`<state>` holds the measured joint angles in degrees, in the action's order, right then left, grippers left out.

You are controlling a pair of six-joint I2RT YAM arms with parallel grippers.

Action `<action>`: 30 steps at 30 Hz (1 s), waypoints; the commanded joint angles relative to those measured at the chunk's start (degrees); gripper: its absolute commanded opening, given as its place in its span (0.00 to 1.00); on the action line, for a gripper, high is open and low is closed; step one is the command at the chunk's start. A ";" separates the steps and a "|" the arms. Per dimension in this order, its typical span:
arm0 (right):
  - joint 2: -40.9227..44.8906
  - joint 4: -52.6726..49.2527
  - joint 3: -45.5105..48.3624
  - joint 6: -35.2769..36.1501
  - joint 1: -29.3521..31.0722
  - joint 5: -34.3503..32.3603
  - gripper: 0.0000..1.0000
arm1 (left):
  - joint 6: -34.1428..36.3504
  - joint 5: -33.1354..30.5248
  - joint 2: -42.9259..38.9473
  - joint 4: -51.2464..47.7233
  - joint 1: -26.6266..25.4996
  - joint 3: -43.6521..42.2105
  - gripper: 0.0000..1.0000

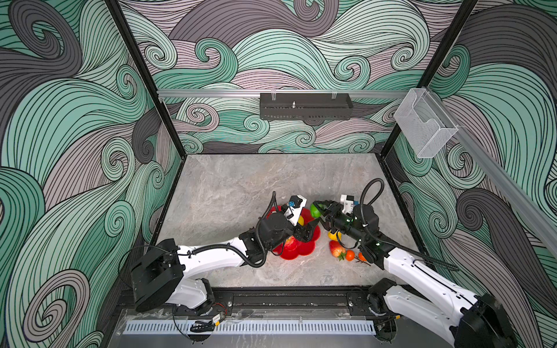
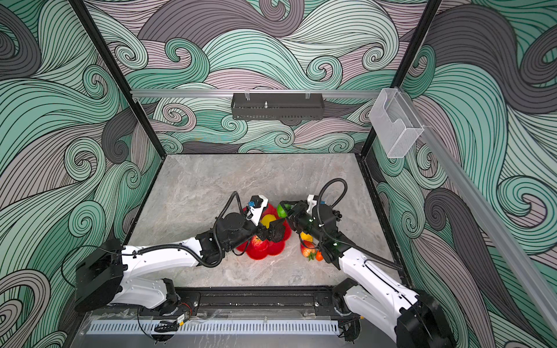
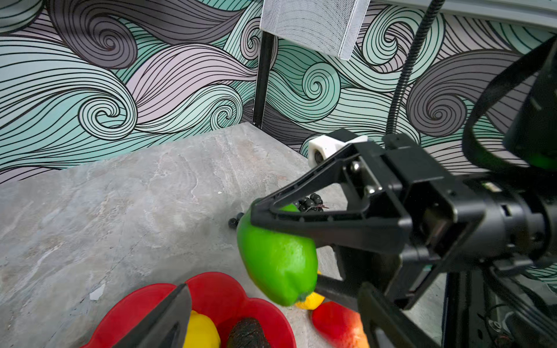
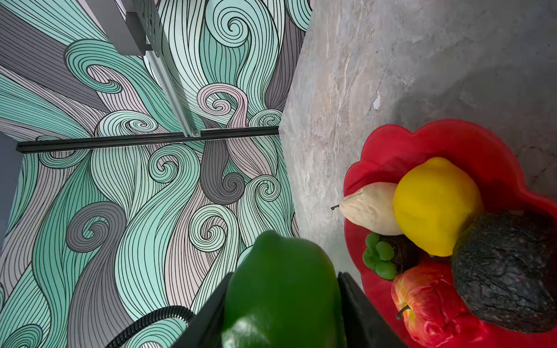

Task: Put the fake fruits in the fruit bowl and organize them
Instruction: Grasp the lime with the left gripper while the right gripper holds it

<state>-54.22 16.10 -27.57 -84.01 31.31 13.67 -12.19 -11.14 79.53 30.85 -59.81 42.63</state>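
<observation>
The red scalloped fruit bowl [image 1: 304, 252] [image 2: 265, 252] [image 4: 391, 144] sits mid-table and holds a yellow lemon [image 4: 434, 205], an avocado [image 4: 509, 271], an apple [image 4: 428, 304], a cream piece [image 4: 370, 208] and a mangosteen [image 4: 391, 256]. My right gripper [image 1: 316, 209] [image 4: 283, 278] is shut on a green lime [image 1: 315, 212] [image 3: 277, 265] [image 4: 280, 301], which hangs just outside the bowl's far right rim. Over the bowl my left gripper [image 1: 310, 229] [image 3: 274, 301] stands open with nothing in it. On the table right of the bowl lie a strawberry [image 1: 336, 248], tangerines [image 1: 349, 255], another lemon [image 1: 334, 235] and a grape bunch [image 3: 310, 203].
A black shelf [image 1: 304, 110] hangs on the back wall and a white mesh holder [image 1: 425, 126] on the right wall. Patterned walls close in the grey table on three sides. A small white scrap [image 3: 97, 291] lies behind the bowl.
</observation>
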 commanded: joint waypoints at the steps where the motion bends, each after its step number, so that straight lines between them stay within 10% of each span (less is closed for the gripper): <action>1: 1.53 2.51 -0.02 -1.71 1.54 -2.23 0.52 | 0.10 0.95 1.58 1.14 -0.45 2.69 0.87; 30: 0.87 6.78 0.46 -3.22 6.94 1.76 0.53 | 1.28 -3.28 -0.42 0.02 -0.20 0.47 0.74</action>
<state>-53.34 19.97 -27.49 -87.59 37.47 14.46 -11.44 -13.13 80.77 30.57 -59.83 43.31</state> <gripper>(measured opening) 0.530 0.744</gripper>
